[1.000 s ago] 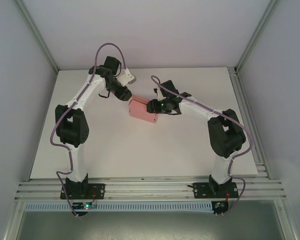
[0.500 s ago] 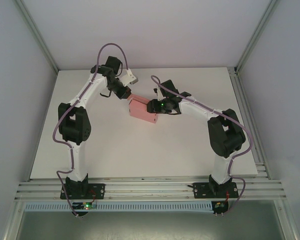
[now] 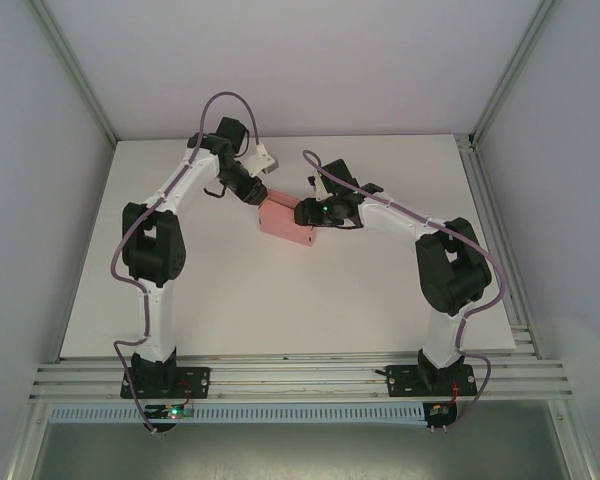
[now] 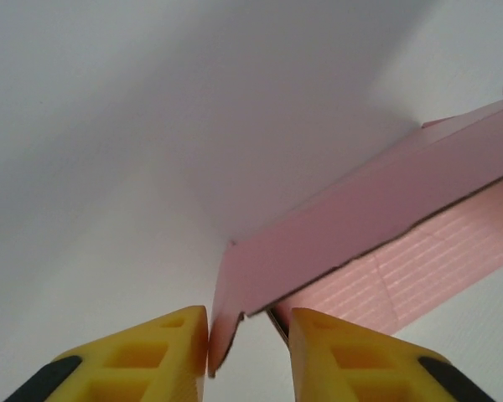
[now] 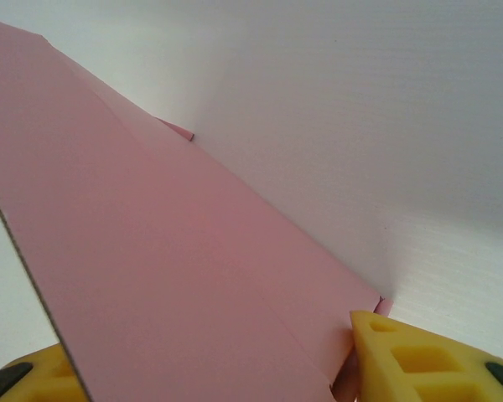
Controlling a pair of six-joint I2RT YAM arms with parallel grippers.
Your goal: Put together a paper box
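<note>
The pink paper box lies on the white table between the two arms, a slim folded shape. My right gripper is shut across its right end. In the right wrist view the pink card spans the space between the yellow fingers. My left gripper is at the box's far left end. In the left wrist view its jaws stand a little apart. A loose end flap of the box hangs between them, against the left finger, with bare table showing beside it.
An aluminium rail runs along the near table edge by the arm bases. Pale walls and frame posts close in the left, right and back sides. Open table surface lies in front of the box.
The left arm has lowered its gripper slightly at the box's left end. The right arm and the box have stayed put.
</note>
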